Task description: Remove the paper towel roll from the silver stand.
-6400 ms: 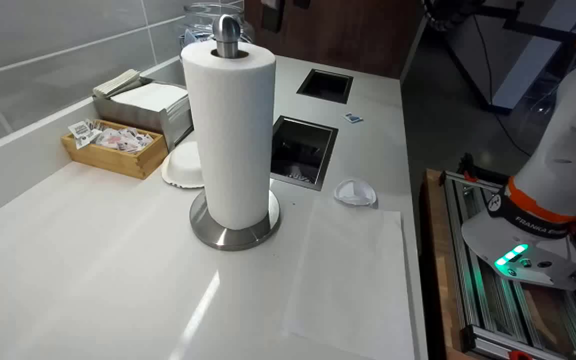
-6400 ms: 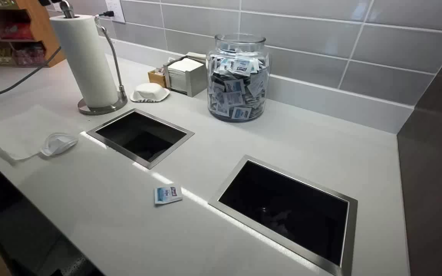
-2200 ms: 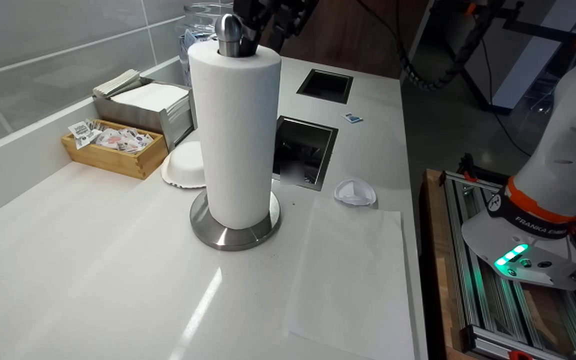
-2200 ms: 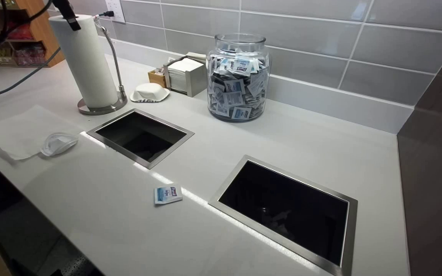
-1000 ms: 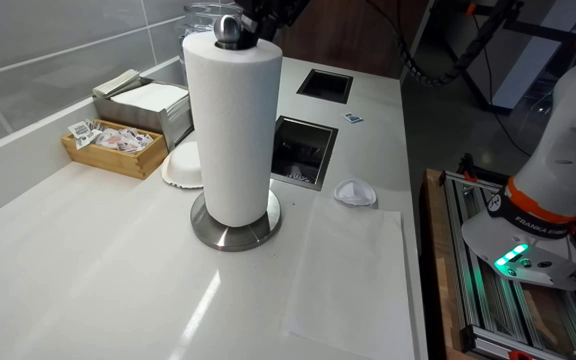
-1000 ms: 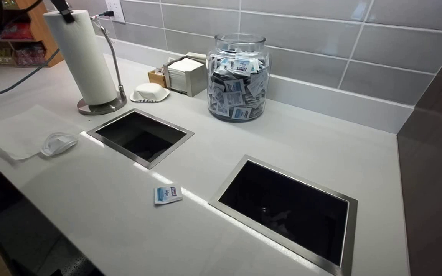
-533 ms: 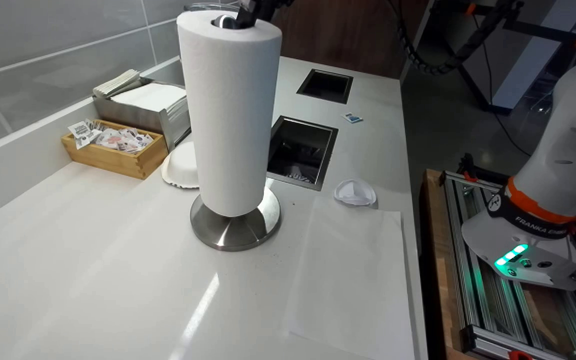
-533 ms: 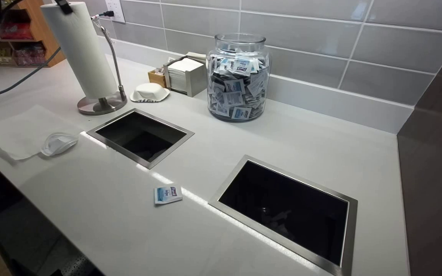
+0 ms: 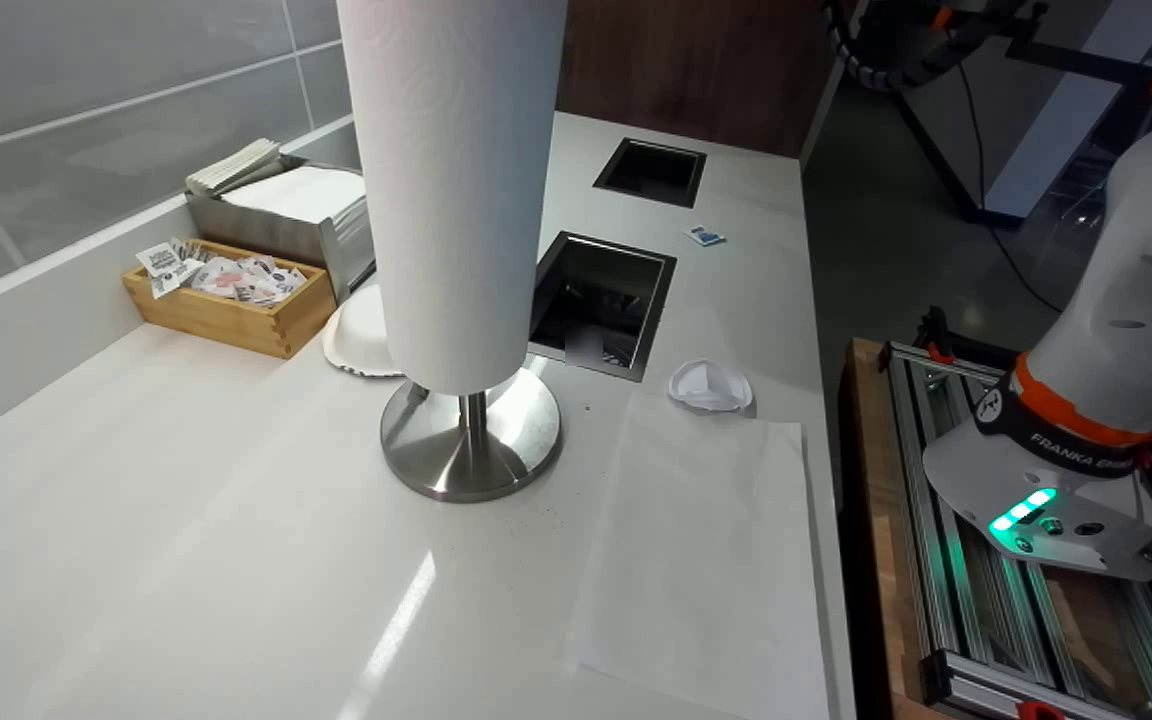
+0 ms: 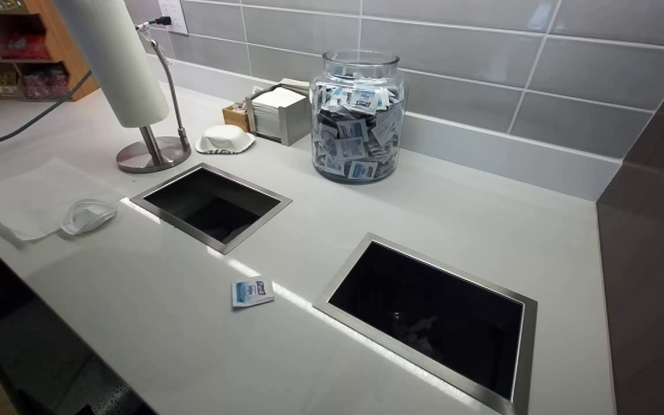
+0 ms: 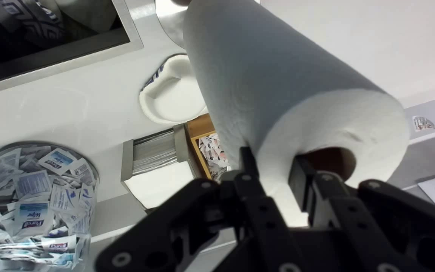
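In an exterior view, paper towel roll [image 9: 451,200] is hanging upper centre-left, above base of silver stand [image 9: 466,475]. In an exterior view, rod [image 10: 150,144] is running into roll bottom, upper left. Wrist view: end effector [image 11: 273,170] is pinching roll wall beside its hole, lower right.
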Controlling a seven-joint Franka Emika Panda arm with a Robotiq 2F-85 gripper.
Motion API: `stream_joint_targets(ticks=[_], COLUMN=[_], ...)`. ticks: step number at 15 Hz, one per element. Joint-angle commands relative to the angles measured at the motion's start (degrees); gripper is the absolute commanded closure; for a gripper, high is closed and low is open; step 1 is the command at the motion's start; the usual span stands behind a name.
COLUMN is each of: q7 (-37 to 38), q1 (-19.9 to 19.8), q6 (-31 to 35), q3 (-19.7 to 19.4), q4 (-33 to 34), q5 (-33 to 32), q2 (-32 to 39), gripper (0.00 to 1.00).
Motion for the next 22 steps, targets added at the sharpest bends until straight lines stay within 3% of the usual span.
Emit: stream_joint_targets(ticks=[1, 10, 18, 22], q7=[2.43, 9.34, 13.96, 16.22], q1=[-0.62, -1.07, -1.53, -1.41], q6=[-4.2, -13.49, -16.96, -19.4], q3=[1.62, 5.22, 5.27, 7.55], q4=[4.28, 14.53, 18.2, 21.09], q5=[-2.35, -8.07, -9.6, -13.19], q2=[-0.67, -0.62, -0.65, -0.86], gripper=[0.93, 0.93, 0.93, 0.93])
